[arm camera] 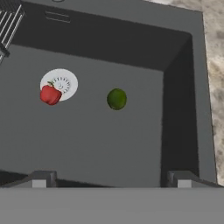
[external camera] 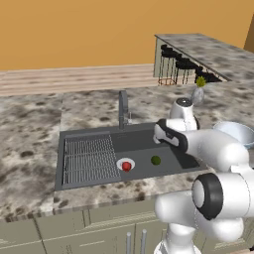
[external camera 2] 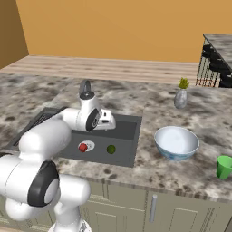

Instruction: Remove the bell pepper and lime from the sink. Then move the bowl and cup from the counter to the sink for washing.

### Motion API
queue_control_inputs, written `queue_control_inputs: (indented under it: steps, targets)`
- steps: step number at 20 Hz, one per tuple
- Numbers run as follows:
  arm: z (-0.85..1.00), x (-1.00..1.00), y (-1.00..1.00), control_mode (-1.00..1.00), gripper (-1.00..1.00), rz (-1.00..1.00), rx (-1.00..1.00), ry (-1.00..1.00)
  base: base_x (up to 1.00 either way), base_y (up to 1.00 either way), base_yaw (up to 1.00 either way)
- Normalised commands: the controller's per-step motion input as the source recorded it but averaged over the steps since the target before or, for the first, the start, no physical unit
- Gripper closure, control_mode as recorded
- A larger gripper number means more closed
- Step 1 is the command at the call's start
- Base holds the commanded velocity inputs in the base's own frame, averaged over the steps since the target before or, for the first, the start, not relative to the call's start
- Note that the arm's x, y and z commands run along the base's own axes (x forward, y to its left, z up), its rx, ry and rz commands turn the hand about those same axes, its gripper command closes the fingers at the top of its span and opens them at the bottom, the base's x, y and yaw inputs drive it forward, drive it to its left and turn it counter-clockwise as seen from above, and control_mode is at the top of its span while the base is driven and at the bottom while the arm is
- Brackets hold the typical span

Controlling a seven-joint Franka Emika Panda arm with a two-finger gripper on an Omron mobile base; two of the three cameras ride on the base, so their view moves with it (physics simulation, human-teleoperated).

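The red bell pepper [arm camera: 50, 94] lies on the floor of the dark sink [arm camera: 183, 87], against the white drain ring [arm camera: 63, 81]. To its right, apart from it, rests the dark green lime [arm camera: 117, 99]. My gripper [arm camera: 111, 179] hangs open above the basin, empty, with both fruits below and ahead of its fingertips [arm camera: 43, 178]. From the left base the pepper [external camera: 126, 166] and lime [external camera: 156, 160] lie left of and below the hand [external camera: 166, 135]. The white-and-blue bowl [external camera 2: 176, 142] stands on the counter [external camera 2: 149, 167] right of the sink, and the green cup [external camera 2: 224, 166] is further right.
A ribbed wire rack [external camera: 89, 158] fills the sink's left half. The dark faucet [external camera: 122, 108] rises behind the basin. A grey vase with a yellow-green plant [external camera 2: 181, 97] stands behind the bowl. A raised stone bar with stools [external camera: 181, 64] is at the far right.
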Motion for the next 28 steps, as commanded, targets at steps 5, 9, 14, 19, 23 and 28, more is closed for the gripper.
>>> queue_control_inputs:
  steps: [5, 9, 14, 19, 23, 28]
  targets:
    - [-0.17, 0.27, 0.0, -1.0, -1.0, -0.01, 0.01, 0.0, 0.0, 0.0, 0.0]
    - [-0.14, 0.15, -0.02, -1.0, -1.0, 0.0, 0.06, 0.05, 0.0, 0.0, 0.0]
    - [-0.16, 0.17, -0.02, -1.0, -1.0, 0.0, 0.03, 0.04, 0.0, 0.0, 0.0]
    - [-0.15, 0.17, -0.01, -1.0, -1.0, 0.0, 0.0, 0.0, 0.0, 0.0, 0.0]
    - [-0.15, 0.17, 0.0, -1.0, -1.0, -0.01, 0.0, 0.0, 0.0, 0.0, 0.0]
    - [-0.17, 0.16, 0.0, -1.0, -1.0, -0.04, 0.0, 0.0, 0.0, 0.0, 0.0]
